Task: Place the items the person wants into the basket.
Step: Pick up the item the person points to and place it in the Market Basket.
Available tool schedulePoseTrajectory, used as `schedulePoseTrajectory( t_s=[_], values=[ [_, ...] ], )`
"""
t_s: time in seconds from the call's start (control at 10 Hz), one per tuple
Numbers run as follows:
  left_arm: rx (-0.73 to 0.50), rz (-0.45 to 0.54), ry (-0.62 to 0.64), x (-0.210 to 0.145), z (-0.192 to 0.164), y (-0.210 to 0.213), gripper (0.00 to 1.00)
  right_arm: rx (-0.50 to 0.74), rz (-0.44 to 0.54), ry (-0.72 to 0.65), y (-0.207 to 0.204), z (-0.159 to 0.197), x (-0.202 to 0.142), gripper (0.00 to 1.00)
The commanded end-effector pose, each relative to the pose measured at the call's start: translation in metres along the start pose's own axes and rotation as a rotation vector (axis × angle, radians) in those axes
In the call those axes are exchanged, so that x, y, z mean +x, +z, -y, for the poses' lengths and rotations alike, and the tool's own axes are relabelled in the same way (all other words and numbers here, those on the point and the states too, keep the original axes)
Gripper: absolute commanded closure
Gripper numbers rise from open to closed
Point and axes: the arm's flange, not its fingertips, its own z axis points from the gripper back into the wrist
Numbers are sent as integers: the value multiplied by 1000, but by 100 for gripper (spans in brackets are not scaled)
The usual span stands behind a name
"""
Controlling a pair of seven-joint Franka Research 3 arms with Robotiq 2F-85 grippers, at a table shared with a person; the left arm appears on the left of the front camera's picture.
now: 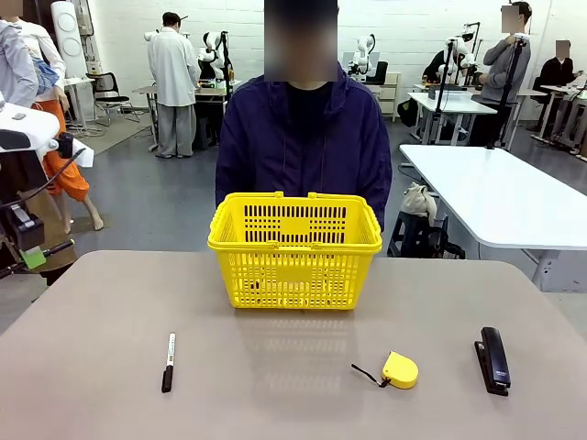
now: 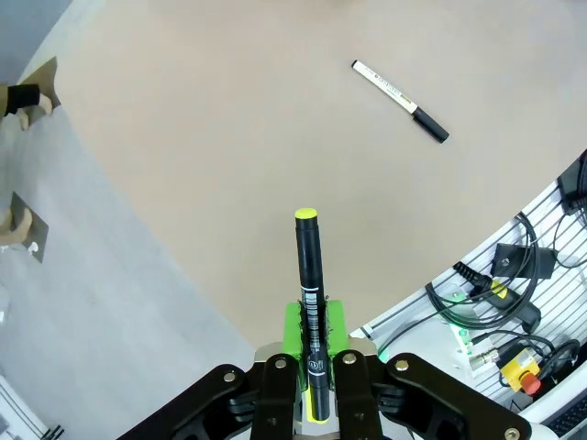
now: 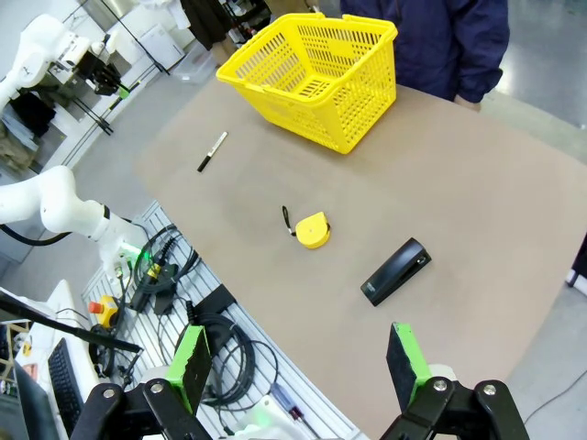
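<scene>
Left gripper [image 2: 309, 321] pinches the yellow-tipped black pen [image 2: 308, 266] tight; right gripper [image 3: 298, 367] gapes, holding nothing. Yellow basket [image 1: 293, 240]: contents hard to make out through the lattice. Tape measure [image 1: 400, 369] lies on the table [image 1: 293, 408].

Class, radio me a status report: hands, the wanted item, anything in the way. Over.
Left hand shut on thin black yellow-tipped pen, above table. Right hand open. Bright yellow plastic basket at far side. White-banded black marker lies flat, likely no obstacle.
</scene>
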Motion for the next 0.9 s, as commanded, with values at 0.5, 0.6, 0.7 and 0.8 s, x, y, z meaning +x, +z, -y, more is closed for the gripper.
schedulePoseTrajectory(
  t_s=[0.5,0.6,0.7,0.8],
  values=[
    [0,0,0,0,0,0,100,25,27,19,-1,0,1,0],
    [0,0,0,0,0,0,100,25,27,19,-1,0,1,0],
    [0,0,0,0,0,0,100,25,27,19,-1,0,1,0],
    [-6,-1,3,2,-2,1,89,25,27,19,-1,0,1,0]
  ],
)
